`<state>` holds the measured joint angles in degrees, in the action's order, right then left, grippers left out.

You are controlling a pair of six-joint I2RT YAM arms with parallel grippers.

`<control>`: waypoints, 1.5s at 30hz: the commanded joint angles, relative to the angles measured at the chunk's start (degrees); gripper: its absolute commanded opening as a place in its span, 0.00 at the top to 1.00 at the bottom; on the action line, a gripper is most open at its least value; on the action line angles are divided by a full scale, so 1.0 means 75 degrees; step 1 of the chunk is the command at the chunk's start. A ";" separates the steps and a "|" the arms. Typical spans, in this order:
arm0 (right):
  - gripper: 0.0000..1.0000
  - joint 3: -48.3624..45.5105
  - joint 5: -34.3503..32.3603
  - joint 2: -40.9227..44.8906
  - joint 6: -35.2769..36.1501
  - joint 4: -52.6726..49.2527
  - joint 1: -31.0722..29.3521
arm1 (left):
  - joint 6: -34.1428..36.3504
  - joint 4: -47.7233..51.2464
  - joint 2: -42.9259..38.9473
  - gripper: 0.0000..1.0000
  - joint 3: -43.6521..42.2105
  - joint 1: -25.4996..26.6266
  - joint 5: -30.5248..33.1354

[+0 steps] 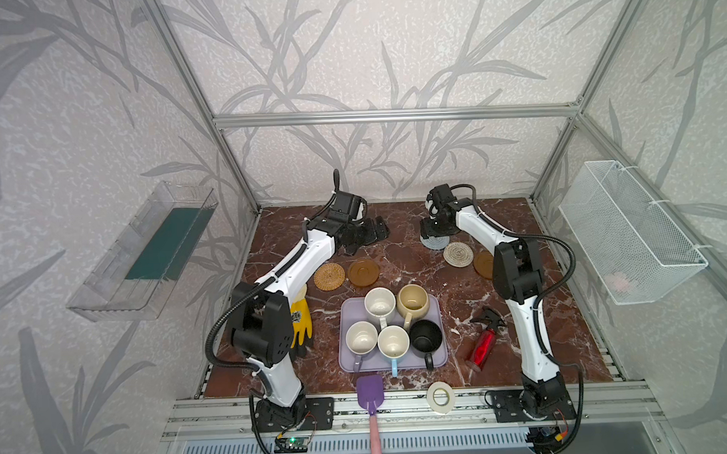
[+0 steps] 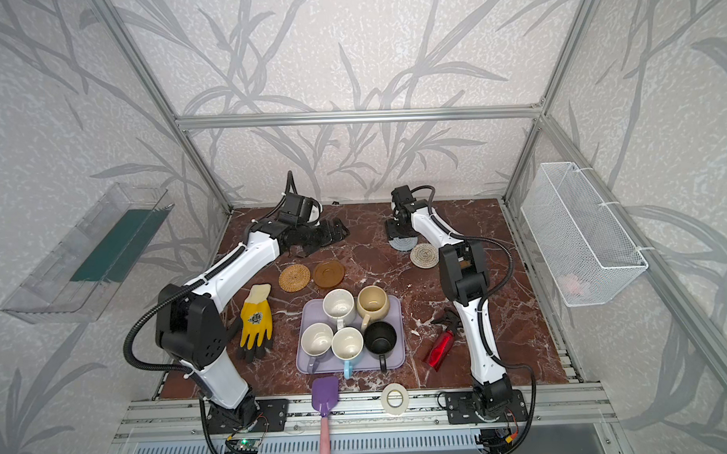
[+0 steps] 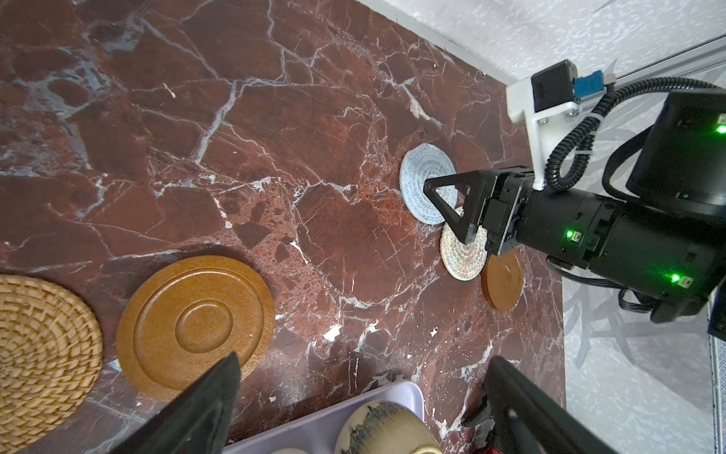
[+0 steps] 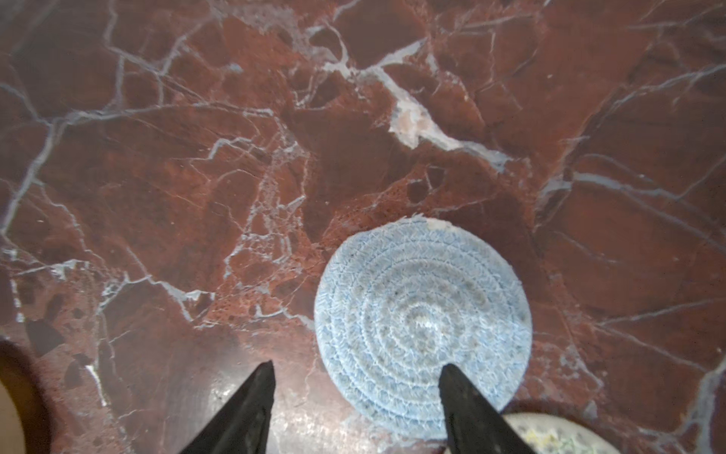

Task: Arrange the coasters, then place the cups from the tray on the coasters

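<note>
Five coasters lie on the marble behind the tray [image 1: 349, 311]: orange rattan [image 1: 329, 276], amber-brown [image 1: 363, 272], grey-blue rope [image 1: 435, 244], beige rope [image 1: 458, 254], and a second amber-brown [image 1: 483, 264] half behind the right arm. All five cups stand on the tray: white [image 1: 380, 304], cream-yellow [image 1: 413, 301], lilac-handled [image 1: 361, 338], blue-handled [image 1: 393, 343], black [image 1: 426, 338]. My right gripper [image 4: 355, 393] is low over the grey-blue coaster [image 4: 422, 318], jaws apart, one fingertip over its edge, the other over bare marble. My left gripper [image 3: 365, 357] hangs open and empty at the back left.
A yellow glove [image 2: 256, 319] lies left of the tray and a red spray bottle [image 1: 484, 344] lies to its right. A purple spatula [image 1: 370, 396] and a white tape ring [image 1: 440, 396] sit at the front edge. A wire basket [image 1: 628, 235] hangs on the right wall.
</note>
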<state>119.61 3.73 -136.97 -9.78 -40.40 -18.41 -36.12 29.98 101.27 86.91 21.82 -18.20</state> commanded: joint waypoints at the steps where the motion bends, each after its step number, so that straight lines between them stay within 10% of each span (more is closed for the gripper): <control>1: 0.33 0.0443 -0.0068 -0.0275 0.0232 -0.0736 0.0041 | -0.0073 -0.0067 0.0182 0.01 0.0018 0.0084 -0.0082; 26: 0.39 0.2620 0.0453 -0.1952 0.1108 -0.2646 -0.0280 | -0.0098 0.0140 0.0168 0.01 -0.0129 0.0143 0.0084; 45: 0.42 0.0307 0.0606 -0.0640 0.1100 -0.2211 -0.1116 | 0.0017 0.0199 -0.0103 0.01 -0.0380 0.0059 0.0238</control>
<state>125.91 6.11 -142.34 -0.80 -54.30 -25.67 -36.10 31.07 102.83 84.58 22.46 -16.80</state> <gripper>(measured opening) 0.578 0.994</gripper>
